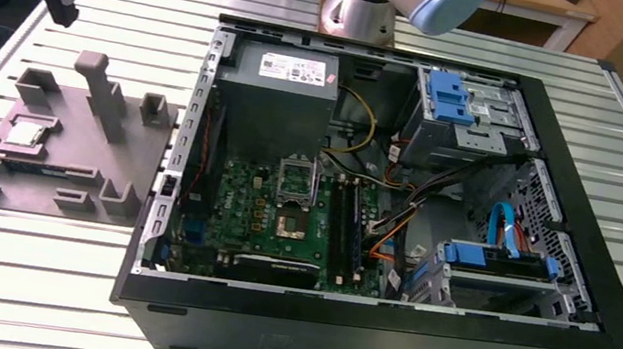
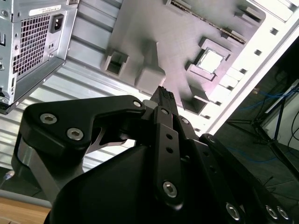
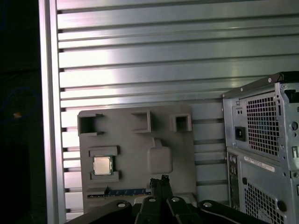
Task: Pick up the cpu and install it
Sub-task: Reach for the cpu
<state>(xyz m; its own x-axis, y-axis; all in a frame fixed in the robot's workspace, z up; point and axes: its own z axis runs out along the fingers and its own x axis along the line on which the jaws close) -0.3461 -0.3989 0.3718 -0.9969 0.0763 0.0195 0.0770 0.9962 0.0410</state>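
The cpu (image 1: 28, 132) lies flat in a shallow square nest on the grey tray (image 1: 73, 159), shiny face up, boxed in by low raised walls that seem meant to keep it from sliding and to present it squarely to anything coming down from above. The tray sits on the slatted metal tabletop (image 1: 24, 280) just beside the open computer case (image 1: 617, 322), at the exterior view's left, so the part and its destination are close together. Inside the case the socket (image 1: 297, 193) on the green motherboard (image 1: 240, 196) stands with its frame lifted, which I take as readied to receive the chip. The hand (image 1: 62, 8) hangs in the air beyond the tray's far edge, well apart from the cpu and touching nothing. In both wrist views its fingertips (image 2: 162, 93) sit pressed together with nothing between them, pointing down toward the tray. In the first wrist view the cpu (image 3: 102, 165) lies off to one side of the hand's line (image 3: 159, 181), so the hand is not yet over it, and the pickup has not begun.
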